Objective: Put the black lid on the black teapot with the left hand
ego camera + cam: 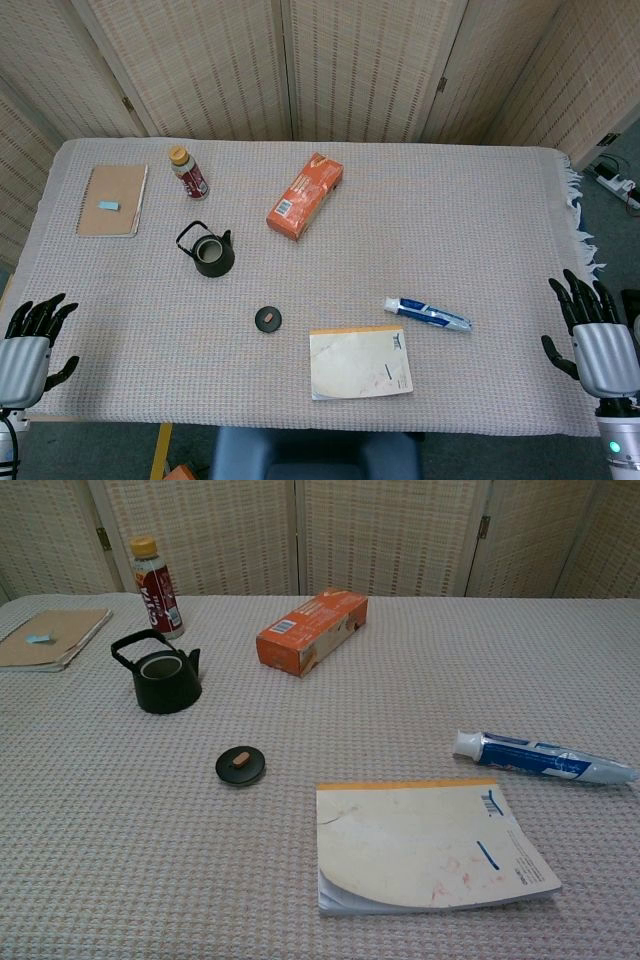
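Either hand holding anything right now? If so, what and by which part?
Nothing is held. The left hand and right hand sit at the table's near corners, fingers apart and empty. The black lid lies untouched on the cloth, apart from the black teapot.

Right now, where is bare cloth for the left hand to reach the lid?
Bare cloth runs from the left hand to the black lid. The right half beyond the toothpaste is bare too. Crowded: black teapot, bottle, orange box.

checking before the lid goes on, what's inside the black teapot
The black teapot stands open; only a pale inner rim and a dark interior show. Its bottom cannot be made out. The black lid lies apart on the cloth.
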### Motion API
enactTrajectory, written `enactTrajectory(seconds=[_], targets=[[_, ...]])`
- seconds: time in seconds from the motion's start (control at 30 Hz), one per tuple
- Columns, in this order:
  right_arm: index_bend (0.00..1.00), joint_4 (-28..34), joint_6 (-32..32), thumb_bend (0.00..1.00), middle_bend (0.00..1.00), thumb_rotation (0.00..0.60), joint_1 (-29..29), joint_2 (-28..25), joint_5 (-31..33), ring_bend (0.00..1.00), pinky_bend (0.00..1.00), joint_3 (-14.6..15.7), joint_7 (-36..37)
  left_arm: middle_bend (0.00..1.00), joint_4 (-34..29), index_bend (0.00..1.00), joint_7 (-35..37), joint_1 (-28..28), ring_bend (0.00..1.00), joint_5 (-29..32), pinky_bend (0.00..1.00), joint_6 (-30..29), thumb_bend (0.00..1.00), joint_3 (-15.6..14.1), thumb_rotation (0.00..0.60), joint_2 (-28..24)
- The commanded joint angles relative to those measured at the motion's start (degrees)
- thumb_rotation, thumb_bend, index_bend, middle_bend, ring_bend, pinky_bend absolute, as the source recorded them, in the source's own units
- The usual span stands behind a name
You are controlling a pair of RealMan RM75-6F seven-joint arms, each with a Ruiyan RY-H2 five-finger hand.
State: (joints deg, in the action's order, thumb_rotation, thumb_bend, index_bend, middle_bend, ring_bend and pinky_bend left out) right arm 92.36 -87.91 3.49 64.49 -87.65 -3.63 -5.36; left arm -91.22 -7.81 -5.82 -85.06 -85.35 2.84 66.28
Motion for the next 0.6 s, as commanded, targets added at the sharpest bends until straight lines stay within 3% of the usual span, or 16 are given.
enactTrajectory(seconds=[0.03,0.4,0.6], targets=[[0.0,0.02,-0.12,0.37,0.0,0.6,-0.13,-0.11,-0.1,0.09,0.01,0.07,0.28,0.06,0.37,0.15,0.09,-0.01,0.1,0.05,0.07,0.2,0.22,0.03,0.6,0.19],[0.0,0.05,-0.76,0.37,0.0,0.6,-0.44,-0.45,-0.63,0.09,0.02,0.06,1.14,0.08,1.94,0.17,2.09,-0.83,0.13,-1.61,0.12,-0.09,0.22,0.31,0.6,0.77],[0.0,0.41,-1.38,0.37,0.0,0.6,-0.49,-0.66,-1.53,0.1,0.02,0.05,1.15,0.14,5.62,0.24,6.51,-3.73,0.23,-5.87,0.24,0.43,0.22,0.7,0.6,2.14]])
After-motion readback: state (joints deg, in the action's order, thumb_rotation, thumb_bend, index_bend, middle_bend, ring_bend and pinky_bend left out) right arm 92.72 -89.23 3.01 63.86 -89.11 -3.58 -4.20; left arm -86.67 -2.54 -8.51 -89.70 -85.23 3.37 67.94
